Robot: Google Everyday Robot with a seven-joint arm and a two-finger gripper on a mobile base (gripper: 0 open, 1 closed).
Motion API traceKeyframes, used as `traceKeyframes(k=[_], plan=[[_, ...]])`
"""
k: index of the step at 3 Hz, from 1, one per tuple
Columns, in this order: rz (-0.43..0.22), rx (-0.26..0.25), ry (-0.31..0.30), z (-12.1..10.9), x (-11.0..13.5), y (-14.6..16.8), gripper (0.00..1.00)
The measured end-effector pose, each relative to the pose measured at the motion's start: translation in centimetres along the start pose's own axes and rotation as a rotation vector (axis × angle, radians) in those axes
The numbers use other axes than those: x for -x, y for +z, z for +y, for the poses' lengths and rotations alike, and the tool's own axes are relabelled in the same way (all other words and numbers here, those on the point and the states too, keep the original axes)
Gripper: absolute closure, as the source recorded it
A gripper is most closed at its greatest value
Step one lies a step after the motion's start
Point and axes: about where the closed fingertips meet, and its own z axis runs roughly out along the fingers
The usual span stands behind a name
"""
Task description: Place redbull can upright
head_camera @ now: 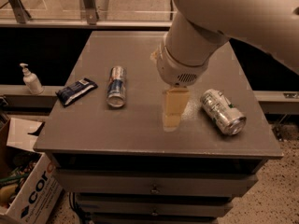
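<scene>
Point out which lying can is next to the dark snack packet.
The slim blue-and-silver redbull can, beside the snack packet. The fatter silver can lies apart, beyond the gripper, which hangs between the cans.

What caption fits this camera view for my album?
Robot claw points down at the table, between the redbull can lying flat and a fatter silver can.

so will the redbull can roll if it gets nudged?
Probably: the redbull can lies on its side on the flat table, so a sideways nudge would likely roll it. Its slim metal wall looks smooth, perhaps slippery and easily dented. The pincer hangs to its right, apart.
</scene>
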Motion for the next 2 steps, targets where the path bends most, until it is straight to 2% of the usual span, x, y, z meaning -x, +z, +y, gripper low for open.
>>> traceKeyframes(k=[1,2], plan=[[-0.009,-0.014,-0.059,-2.0,0.9,1.0,0.00],[0.016,-0.039,-0.183,-5.0,1.7,3.5,0.00]])
